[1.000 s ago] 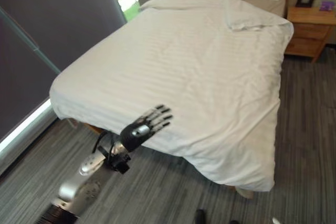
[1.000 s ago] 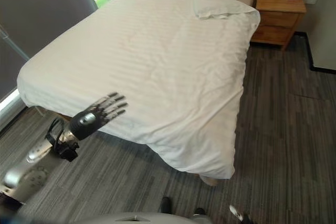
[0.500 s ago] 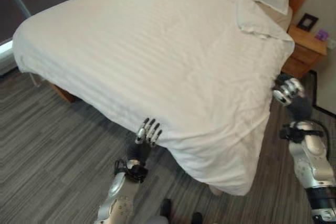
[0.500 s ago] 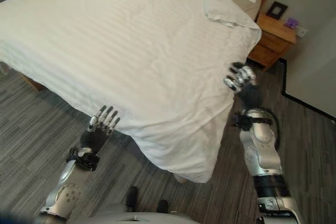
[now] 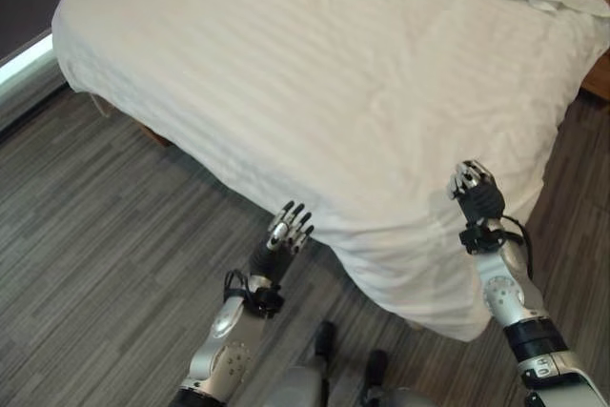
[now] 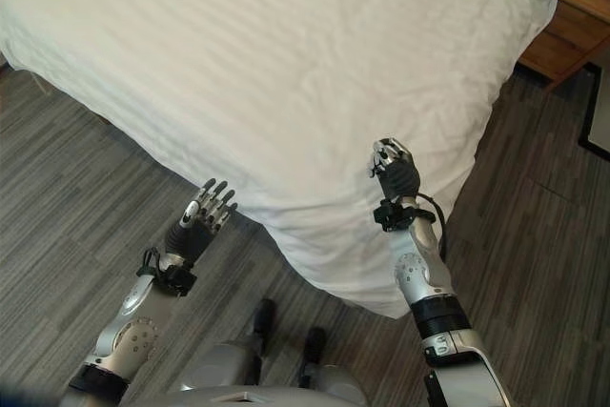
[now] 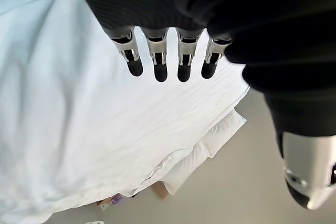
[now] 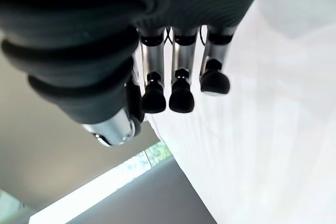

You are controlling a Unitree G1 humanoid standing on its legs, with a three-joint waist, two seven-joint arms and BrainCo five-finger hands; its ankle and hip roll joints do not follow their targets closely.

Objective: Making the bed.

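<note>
— Two hands up at the foot corner: our left hand (image 5: pixel 289 230) with fingers straight, our right hand (image 5: pixel 474 191) curled, both empty. Where's the duvet (image 5: pixel 315 73)?

— Spread over the bed, its corner hanging toward the floor (image 5: pixel 105 226) between our hands.

— How will it handle?

— Soft, light, floppy, we judge. We should pinch the hanging edge near the corner, not the flat top.

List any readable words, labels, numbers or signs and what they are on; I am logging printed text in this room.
None: no words, numbers or signs can be read on the white duvet, the wooden nightstand, the striped grey floor, the left hand or the right hand.
</note>
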